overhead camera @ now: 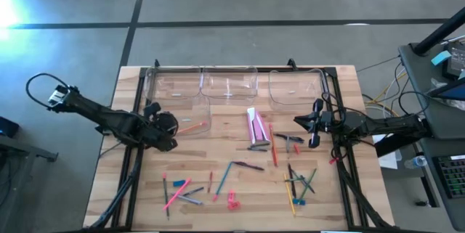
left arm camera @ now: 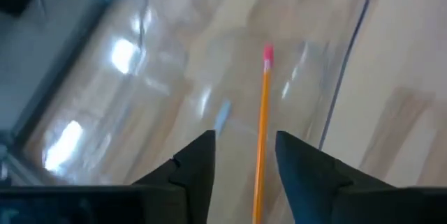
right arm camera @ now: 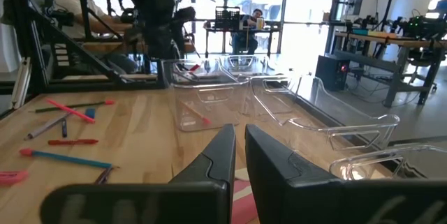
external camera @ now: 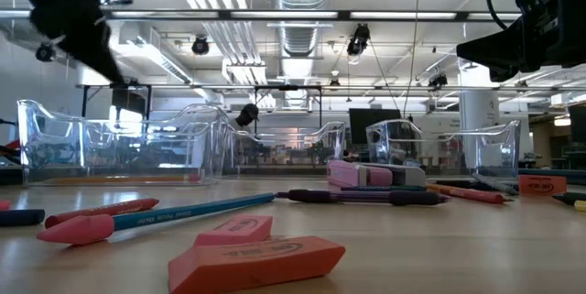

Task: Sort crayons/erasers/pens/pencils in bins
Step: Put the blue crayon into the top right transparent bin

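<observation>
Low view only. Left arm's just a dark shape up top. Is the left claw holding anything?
Observer: No. The left wrist view shows the left claw open, with an orange pencil between its fingers and touching neither.
Operator: Where's that pencil on the table?
Observer: From above, it's inside the left bin, near the front right corner.
Operator: Right claw?
Observer: The right claw is shut with nothing in it, over the table in front of the right bin.
</observation>
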